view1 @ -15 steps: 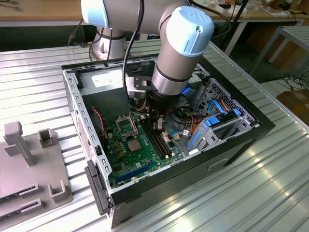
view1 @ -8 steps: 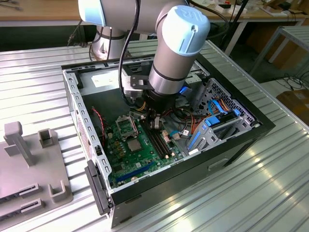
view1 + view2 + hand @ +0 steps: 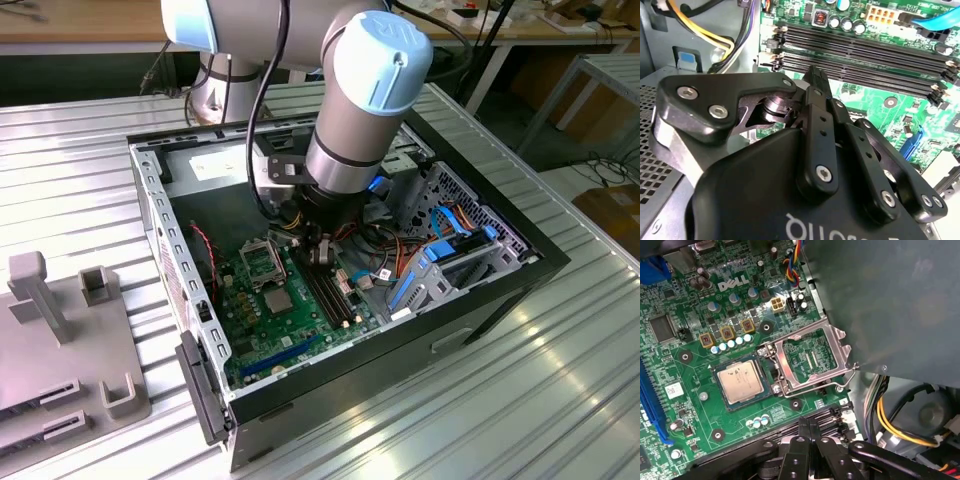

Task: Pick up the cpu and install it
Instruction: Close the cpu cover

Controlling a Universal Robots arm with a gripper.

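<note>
While the arm hangs inside the open computer case [image 3: 480, 290], we find the gripper [image 3: 807, 422] low over the black memory slots [image 3: 790, 432], just beside the processor socket. Its fingers [image 3: 799, 450] are drawn together with no gap showing in the first wrist view. As far as we can tell, they hold nothing.

And there's the cpu [image 3: 741, 381]: it lies flat in the black socket frame on the green motherboard [image 3: 695, 405], silver top facing up. In the exterior view we see it as a small grey square [image 3: 277, 300], toward that view's left of the gripper and apart from it. The metal retention frame [image 3: 810, 357] is swung open next to it, so the chip is uncovered.

We judge this to be after the placing step, with the cpu already in its socket. A new pickup would call for the fingers to spread, then settle over the chip from above and take it by two opposite edges. That leaves little room, because the socket frame hugs all four sides.

On heading, the chip is square, so no long axis stands out. Its edges run parallel with the socket frame and roughly in line with the memory slots. We cannot make out a corner mark.
</note>
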